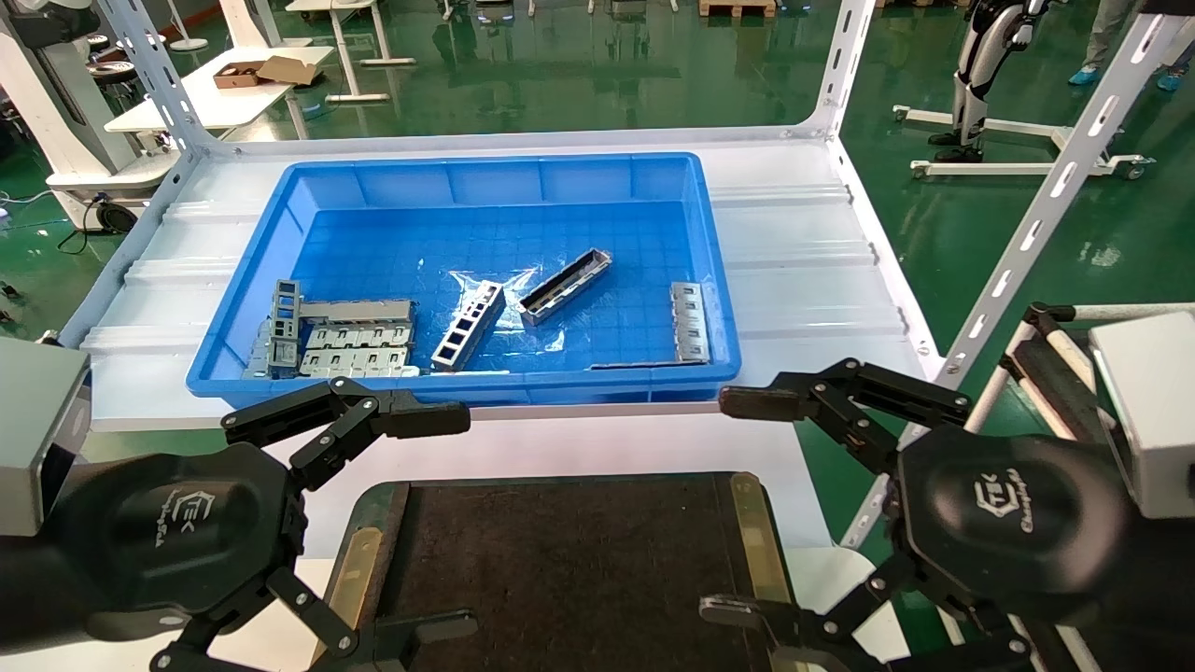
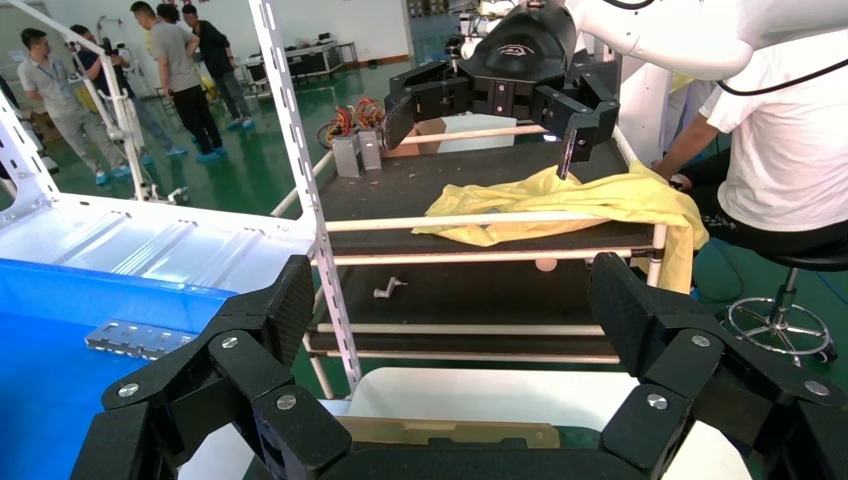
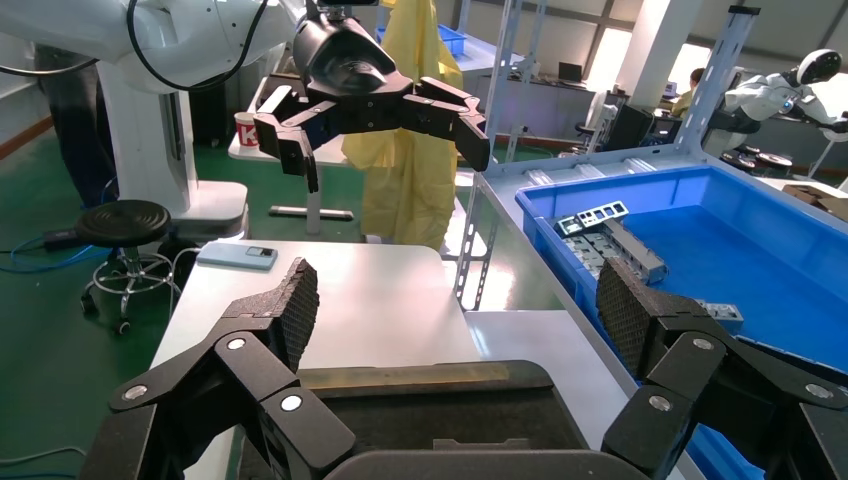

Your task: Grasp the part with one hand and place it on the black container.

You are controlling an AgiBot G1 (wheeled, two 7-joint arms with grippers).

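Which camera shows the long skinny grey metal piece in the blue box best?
The head view: the slim grey metal channel part lies in full view, tilted, mid-bin. The right wrist view shows only grey pieces I cannot tell apart. The left wrist view shows only a flat slotted plate.

Two black claw end effectors held high and level, facing each other. The left end effector [image 1: 439, 523] sits at the robot's left, its jointed fingers [image 1: 411, 417] spread wide and empty. The right end effector [image 1: 742, 509] mirrors it at the robot's right, fingers [image 1: 761, 403] also spread wide, holding nothing.
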